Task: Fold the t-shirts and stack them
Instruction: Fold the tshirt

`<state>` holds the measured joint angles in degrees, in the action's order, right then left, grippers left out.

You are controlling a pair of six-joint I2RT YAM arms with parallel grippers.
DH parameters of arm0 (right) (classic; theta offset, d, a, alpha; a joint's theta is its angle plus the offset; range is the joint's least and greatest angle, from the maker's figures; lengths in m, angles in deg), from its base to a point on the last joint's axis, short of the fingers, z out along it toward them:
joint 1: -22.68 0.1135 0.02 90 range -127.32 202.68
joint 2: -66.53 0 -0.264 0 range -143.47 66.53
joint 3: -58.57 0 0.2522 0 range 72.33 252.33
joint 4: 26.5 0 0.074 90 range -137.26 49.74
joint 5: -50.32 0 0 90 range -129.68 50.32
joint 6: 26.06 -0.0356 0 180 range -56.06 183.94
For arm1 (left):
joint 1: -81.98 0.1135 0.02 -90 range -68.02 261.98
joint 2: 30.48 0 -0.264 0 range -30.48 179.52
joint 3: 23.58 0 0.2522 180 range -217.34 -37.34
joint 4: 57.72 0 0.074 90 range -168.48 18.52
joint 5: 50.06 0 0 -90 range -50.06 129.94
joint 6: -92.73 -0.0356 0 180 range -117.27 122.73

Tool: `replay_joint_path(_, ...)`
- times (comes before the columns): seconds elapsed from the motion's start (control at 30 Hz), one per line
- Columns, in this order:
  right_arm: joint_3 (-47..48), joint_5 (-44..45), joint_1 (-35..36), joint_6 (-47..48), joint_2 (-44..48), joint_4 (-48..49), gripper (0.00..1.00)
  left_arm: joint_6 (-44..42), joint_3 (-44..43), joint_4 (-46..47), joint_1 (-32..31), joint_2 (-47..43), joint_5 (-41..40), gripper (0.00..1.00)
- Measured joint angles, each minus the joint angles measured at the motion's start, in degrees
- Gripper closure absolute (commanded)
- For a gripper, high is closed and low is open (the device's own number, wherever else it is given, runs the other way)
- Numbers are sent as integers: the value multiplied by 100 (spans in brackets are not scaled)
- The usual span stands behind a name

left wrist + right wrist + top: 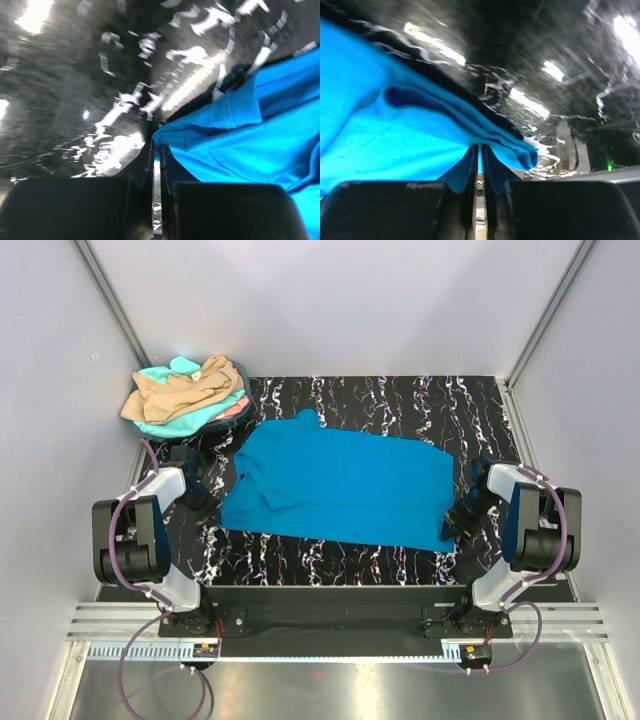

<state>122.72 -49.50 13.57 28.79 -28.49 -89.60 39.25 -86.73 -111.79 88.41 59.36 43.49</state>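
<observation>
A bright blue t-shirt [345,485] lies spread across the middle of the black marbled table [400,400]. My left gripper [207,510] sits at its near left corner. In the left wrist view the gripper [157,149] is shut, with the blue t-shirt's [260,145] edge pinched at the tips. My right gripper [452,528] is at the near right corner. In the right wrist view it [480,149] is shut on a bunched fold of the blue t-shirt [395,130]. A heap of t-shirts [185,390], tan over mint and coral, rests at the back left.
The heap lies on a dark round holder [240,375] at the table's back left corner. White walls with metal posts [110,300] enclose the table on three sides. The arm bases stand on a black rail [330,605] along the near edge.
</observation>
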Motion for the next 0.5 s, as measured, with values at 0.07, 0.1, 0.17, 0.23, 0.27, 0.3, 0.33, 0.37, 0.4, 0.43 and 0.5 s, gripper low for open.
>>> replay_joint_path(0.07,-57,37,0,-118,52,-48,90,-2,-9,-22,72,0,-105,100)
replay_joint_path(0.1,-98,46,0,-149,90,-68,90,-2,-11,-35,107,-7,-151,100)
replay_joint_path(0.17,-197,48,0,-208,168,-127,88,-2,-11,-72,157,-17,-221,95)
replay_joint_path(0.23,-243,46,2,-227,210,-208,85,-37,-11,-131,177,-42,-269,55)
replay_joint_path(0.27,-238,90,2,-221,227,-280,82,-15,-11,-219,184,-70,-358,44)
replay_joint_path(0.3,-225,140,2,-216,245,-326,81,15,-9,-289,195,-107,-413,36)
replay_joint_path(0.33,-175,219,2,-184,286,-420,80,55,4,-374,210,-221,-503,30)
replay_joint_path(0.37,-83,319,2,-142,343,-540,78,101,28,-468,219,-398,-573,29)
replay_joint_path(0.4,42,411,2,-92,433,-640,77,138,28,-564,212,-597,-640,28)
replay_joint_path(0.43,203,485,2,-17,549,-732,76,173,28,-673,177,-914,-758,32)
replay_joint_path(0.5,542,592,11,120,767,-850,75,236,-2,-813,22,-1427,-896,44)
